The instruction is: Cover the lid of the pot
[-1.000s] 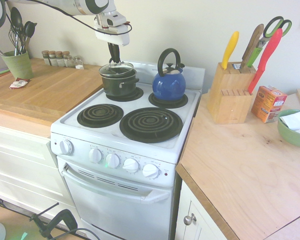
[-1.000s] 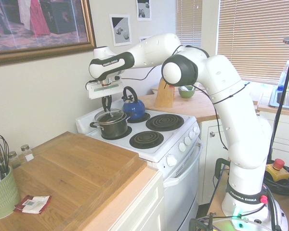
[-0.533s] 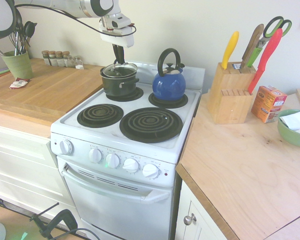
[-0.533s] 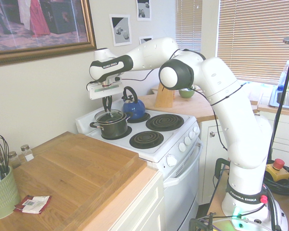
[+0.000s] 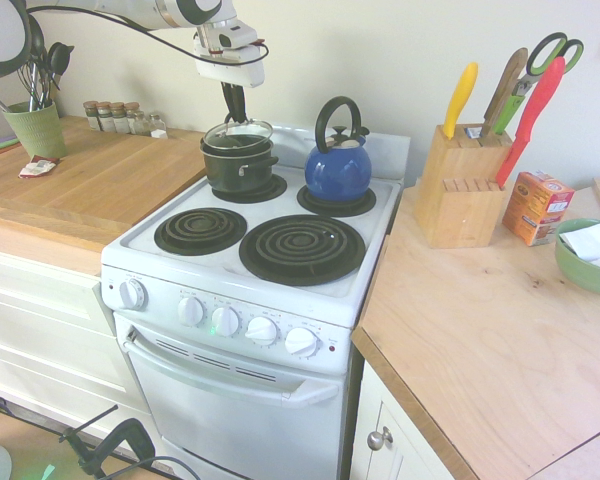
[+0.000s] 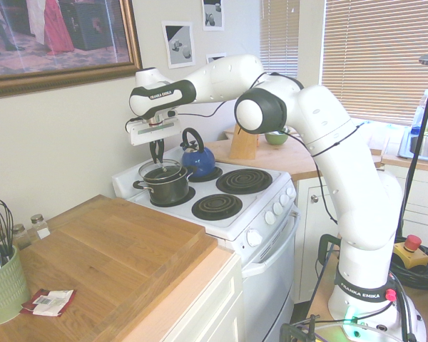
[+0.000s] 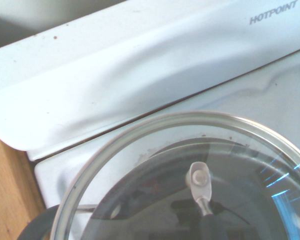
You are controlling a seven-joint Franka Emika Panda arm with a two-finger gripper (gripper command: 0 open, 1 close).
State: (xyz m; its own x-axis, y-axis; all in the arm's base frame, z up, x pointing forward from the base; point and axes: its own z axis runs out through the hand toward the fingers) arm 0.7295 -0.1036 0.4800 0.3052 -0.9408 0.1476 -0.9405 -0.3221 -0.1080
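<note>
The lid (image 5: 238, 133) hung just above the pot (image 5: 240, 165), its glass disc tilted slightly and its metal rim clear of the pot's shiny edge on at least one side; whether the lower side touched the pot could not be told. The gripper (image 5: 234, 110) pointed nearly straight down over it, fingers pinched together on the lid's central knob, so the lid was carried by the arm. In the wrist view the lid (image 7: 190, 185) filled the lower part of the frame, a small metal fitting at its centre, with the dark pot interior showing through the glass (the stove's white back panel lay beyond it).

The pot stood on the far left burner of the white stove (image 5: 250, 290). On the far right burner, just beside the pot, sat a blue kettle (image 5: 338, 165) with a black arched handle. The two near burners were bare coils.

To the left of the stove lay a wooden counter (image 5: 90, 185) with a green utensil holder (image 5: 35, 128) and a row of small spice jars (image 5: 125, 117) against the far wall. To the right, another wooden counter (image 5: 480, 330) held a knife block (image 5: 462, 185) with coloured handles, an orange box (image 5: 536, 207) and a green bowl (image 5: 585, 258) at the edge of the frame.
</note>
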